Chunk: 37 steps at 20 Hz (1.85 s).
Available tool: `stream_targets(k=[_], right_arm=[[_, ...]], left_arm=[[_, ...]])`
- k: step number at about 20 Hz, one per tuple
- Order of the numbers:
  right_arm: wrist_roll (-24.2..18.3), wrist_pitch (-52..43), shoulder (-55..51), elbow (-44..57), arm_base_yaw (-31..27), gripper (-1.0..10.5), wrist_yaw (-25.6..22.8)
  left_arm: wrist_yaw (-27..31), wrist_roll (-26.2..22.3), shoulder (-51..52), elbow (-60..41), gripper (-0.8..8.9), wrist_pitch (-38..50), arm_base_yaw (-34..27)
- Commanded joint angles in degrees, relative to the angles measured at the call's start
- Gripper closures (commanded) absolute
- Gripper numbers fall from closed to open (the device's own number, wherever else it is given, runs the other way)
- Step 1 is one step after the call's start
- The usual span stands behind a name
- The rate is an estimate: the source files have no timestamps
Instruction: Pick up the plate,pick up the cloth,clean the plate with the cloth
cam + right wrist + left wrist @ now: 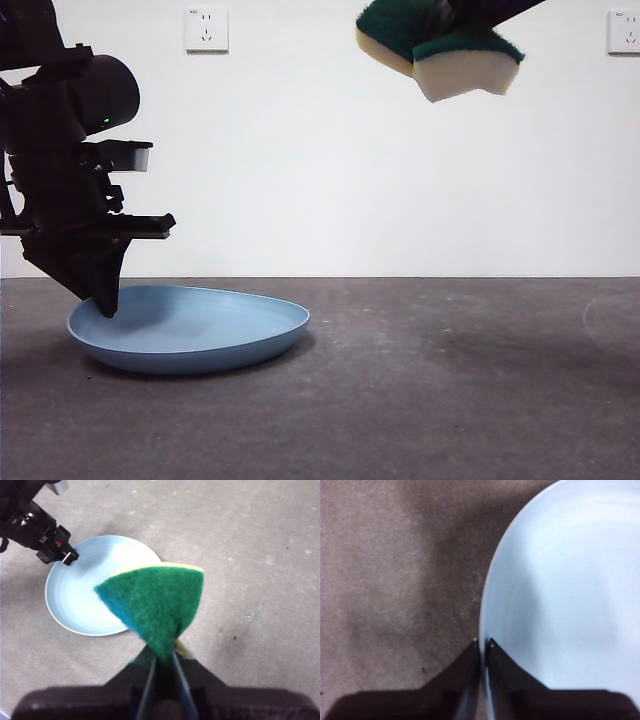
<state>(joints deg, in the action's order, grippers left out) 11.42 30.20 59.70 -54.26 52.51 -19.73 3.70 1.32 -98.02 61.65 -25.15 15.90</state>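
Observation:
The light-blue plate (190, 328) lies on the grey table at the left, its left rim tipped slightly up. My left gripper (104, 300) is shut on that left rim; in the left wrist view the jaws (483, 642) pinch the plate's edge (560, 590). My right gripper (165, 655) is shut on the cloth, a yellow sponge with a green scouring layer (157, 602), and holds it high in the air at the upper right (440, 50), well apart from the plate (85, 597).
The grey table surface (460, 380) stretches to the right of the plate. A white wall with two sockets (206, 29) stands behind. The left arm (35, 522) shows over the plate's far rim in the right wrist view.

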Motion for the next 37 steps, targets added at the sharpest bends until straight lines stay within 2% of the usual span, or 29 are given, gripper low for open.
stream_targets(k=[1, 2, 7, 8, 13, 14, 17, 18, 21, 25, 33, 35, 36, 37], right_arm=[[0.57, 0.09, 0.0, 0.37, -0.81, 9.6, -0.31], [0.57, 0.24, 0.0, 0.37, -1.25, 9.6, -0.31], [0.72, 0.24, 0.09, 0.37, -4.28, 9.6, -0.13], [0.76, 0.02, 0.42, 0.37, -5.4, 9.6, -0.09], [0.59, -1.92, 5.16, 0.37, -11.34, 9.6, 0.61], [0.5, -2.89, 6.75, 0.37, -12.44, 9.6, 2.4], [0.55, -7.32, 12.24, 0.37, -16.7, 9.6, 12.33], [0.59, -8.72, 14.34, 0.37, -17.73, 9.6, 13.94], [0.66, -11.8, 20.87, 0.37, -20.15, 9.6, 14.14], [0.68, -15.89, 28.74, 0.37, -22.93, 9.6, 16.83], [0.09, -18.18, 38.32, 0.37, -24.44, 9.6, 16.83], [-0.9, -18.23, 38.45, 0.37, -24.44, 9.3, 16.83], [-0.92, -18.27, 38.45, 0.37, -24.37, 8.4, 16.83], [-0.9, -18.21, 38.45, 0.37, -24.39, 7.0, 16.83]], left_arm=[[0.55, -1.57, -1.14, -0.42, 5.02, -0.87, 0.07], [0.52, -1.57, -1.14, -0.42, 4.2, -1.05, 0.09], [0.61, -0.72, -0.37, -0.42, 4.17, -3.41, 0.11], [0.68, 0.72, 0.72, -0.42, 4.17, -4.66, 0.11], [-0.11, 3.06, 12.04, -0.42, 4.18, -6.95, 0.55], [-1.09, 3.19, 15.3, -0.42, 4.18, -7.21, 0.74], [-2.89, 3.63, 25.44, -0.42, 4.18, -8.68, 1.29], [-2.91, 3.63, 28.7, -0.42, 4.18, -9.94, 1.62], [-3.54, 3.61, 37.38, -0.42, 4.18, -14.78, 2.19], [-4.26, 3.67, 45.35, -0.42, 4.18, -20.5, 2.19], [-4.28, 4.72, 49.75, -0.42, 4.18, -26.36, 2.19], [-4.28, 4.72, 49.75, -0.42, 4.18, -26.91, 2.19], [-4.28, 4.72, 49.75, -0.42, 4.18, -27.08, 2.19], [-4.24, 4.7, 49.75, -0.42, 4.18, -27.19, 2.19]])
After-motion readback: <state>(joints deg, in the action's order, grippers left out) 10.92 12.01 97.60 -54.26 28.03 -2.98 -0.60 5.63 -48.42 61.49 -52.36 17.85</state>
